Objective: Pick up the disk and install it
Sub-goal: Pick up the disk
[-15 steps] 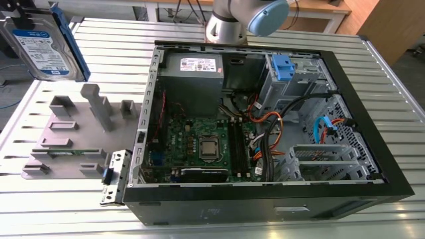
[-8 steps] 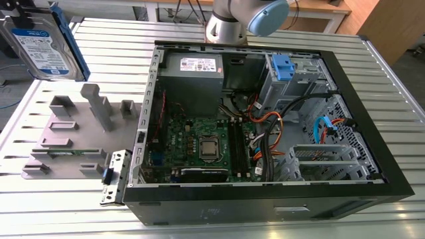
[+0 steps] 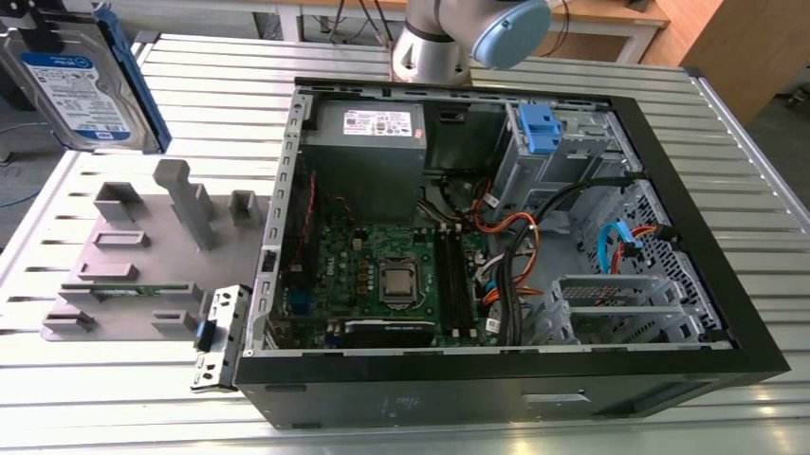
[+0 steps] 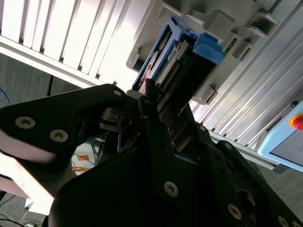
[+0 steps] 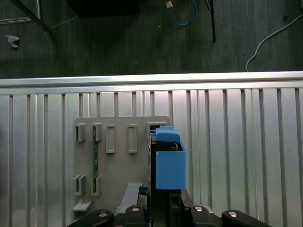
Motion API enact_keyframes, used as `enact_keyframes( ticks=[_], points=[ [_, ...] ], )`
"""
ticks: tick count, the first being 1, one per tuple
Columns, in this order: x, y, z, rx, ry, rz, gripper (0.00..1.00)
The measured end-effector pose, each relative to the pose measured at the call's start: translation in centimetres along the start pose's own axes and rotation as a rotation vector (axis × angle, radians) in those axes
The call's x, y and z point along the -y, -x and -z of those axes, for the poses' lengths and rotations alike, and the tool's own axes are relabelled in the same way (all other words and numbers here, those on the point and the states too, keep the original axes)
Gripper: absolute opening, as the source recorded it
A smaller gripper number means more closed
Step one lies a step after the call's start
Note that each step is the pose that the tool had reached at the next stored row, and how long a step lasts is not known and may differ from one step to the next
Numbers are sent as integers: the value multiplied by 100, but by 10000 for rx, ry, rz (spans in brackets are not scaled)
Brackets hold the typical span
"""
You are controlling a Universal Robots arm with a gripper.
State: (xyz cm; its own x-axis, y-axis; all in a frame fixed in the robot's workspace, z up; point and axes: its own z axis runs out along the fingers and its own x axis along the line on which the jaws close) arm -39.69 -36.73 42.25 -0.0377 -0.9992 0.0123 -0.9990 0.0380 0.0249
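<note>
Pincer [image 5: 164, 205]: clenching the disk [image 3: 79, 85], fingers closed on its blue-framed body.
Disk: hanging in the air over the grey rack [image 3: 133, 261], at the exterior view's left.
Case [image 3: 506, 389]: lying open on the table [image 3: 741, 133], beside the rack.

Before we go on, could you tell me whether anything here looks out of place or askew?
Nothing looks damaged. The disk hangs upright over the grey fixture plate, clamped in the gripper; a small metal bracket juts from a corner of the open case.
</note>
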Motion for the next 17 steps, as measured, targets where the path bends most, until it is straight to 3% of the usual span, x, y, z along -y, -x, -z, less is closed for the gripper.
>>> enact_keyframes(
  ticks=[17],
  points=[
    [-2,-1,93,0,0,0,35]
  ],
)
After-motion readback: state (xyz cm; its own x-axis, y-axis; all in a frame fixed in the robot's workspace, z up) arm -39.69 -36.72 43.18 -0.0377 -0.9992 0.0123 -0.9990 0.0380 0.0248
